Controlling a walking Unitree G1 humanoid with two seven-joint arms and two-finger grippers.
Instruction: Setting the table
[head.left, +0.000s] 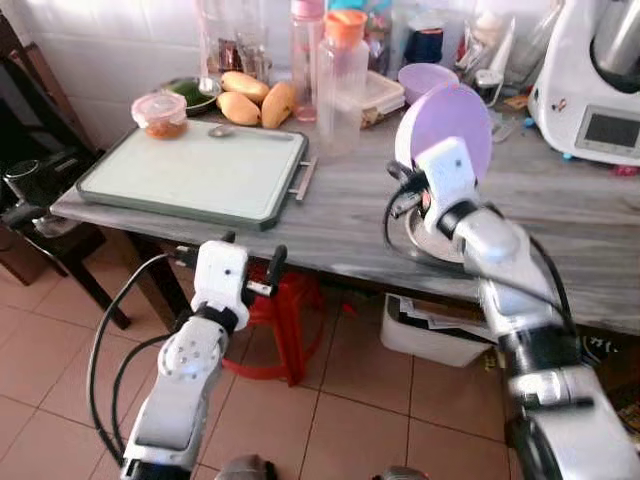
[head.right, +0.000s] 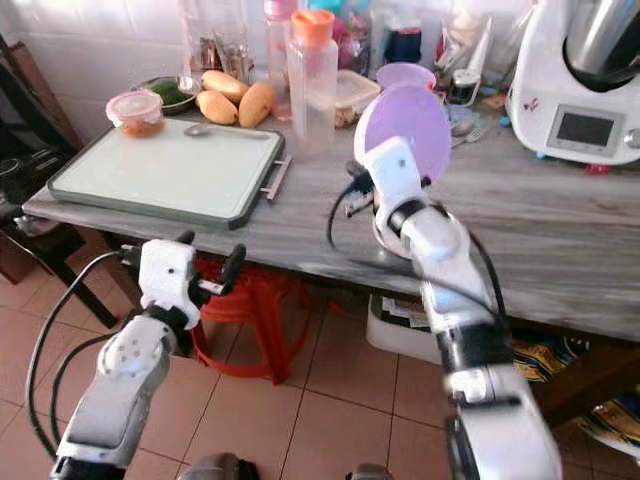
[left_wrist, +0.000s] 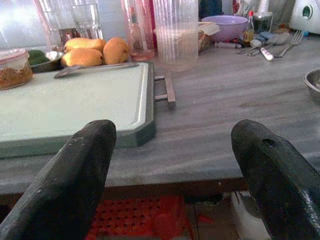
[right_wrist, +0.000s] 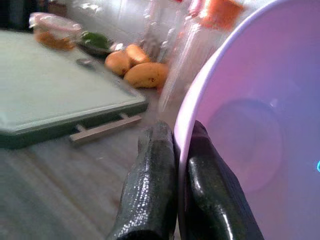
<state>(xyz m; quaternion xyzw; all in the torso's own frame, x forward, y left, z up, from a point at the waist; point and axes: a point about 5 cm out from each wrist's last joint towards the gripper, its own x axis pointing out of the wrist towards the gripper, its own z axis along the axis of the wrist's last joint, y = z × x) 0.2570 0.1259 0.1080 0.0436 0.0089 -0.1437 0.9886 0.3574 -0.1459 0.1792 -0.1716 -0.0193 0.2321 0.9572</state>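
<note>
My right gripper (right_wrist: 176, 150) is shut on the rim of a lilac bowl (head.left: 447, 130), holding it on edge above the grey wooden table (head.left: 340, 215). Under the lilac bowl a metal bowl (head.left: 425, 240) rests on the table near its front edge. A pale green tray (head.left: 195, 170) with side handles lies at the table's left end. My left gripper (head.left: 250, 260) is open, level with the table's front edge below the tray's right corner, with nothing between its fingers (left_wrist: 75, 175).
At the back stand a clear jug with an orange lid (head.left: 340, 80), a pink bottle (head.left: 306, 55), mangoes (head.left: 255, 100), a lidded food tub (head.left: 160, 113), a lilac bowl (head.left: 425, 80) and a white kitchen machine (head.left: 595, 80). A red stool (head.left: 285, 310) sits under the table.
</note>
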